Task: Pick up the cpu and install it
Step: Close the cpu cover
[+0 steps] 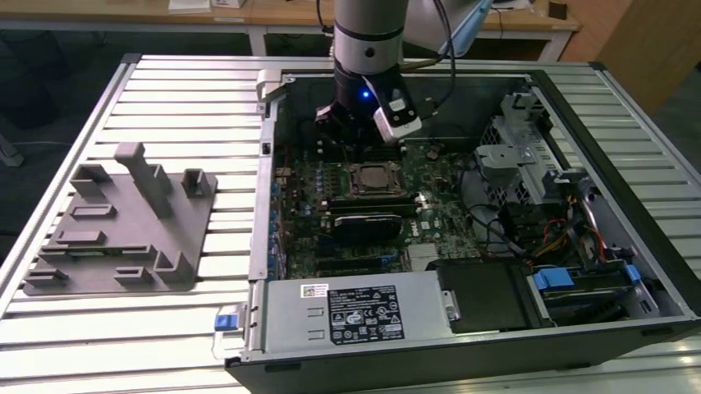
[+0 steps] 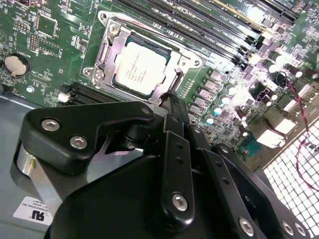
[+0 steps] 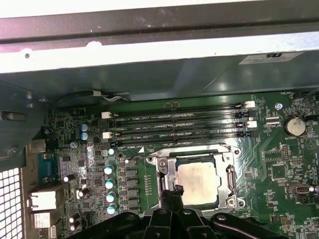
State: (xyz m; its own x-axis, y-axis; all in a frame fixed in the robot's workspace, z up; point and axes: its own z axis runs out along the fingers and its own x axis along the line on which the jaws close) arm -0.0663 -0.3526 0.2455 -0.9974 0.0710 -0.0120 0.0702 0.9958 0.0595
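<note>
One cpu (image 3: pixel 198 181) in one socket (image 3: pixel 231 175), one gripper (image 3: pixel 173 192) near its edge, jaws pressed together, four memory slots (image 3: pixel 174 124) nearby.

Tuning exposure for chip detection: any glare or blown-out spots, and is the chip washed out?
Second wrist view: glare blows out the capacitors and vent grille; chip bright, print visible. First wrist view: case edge overexposed, chip pale. Exterior view: case interior dim, blue light on the arm.
</note>
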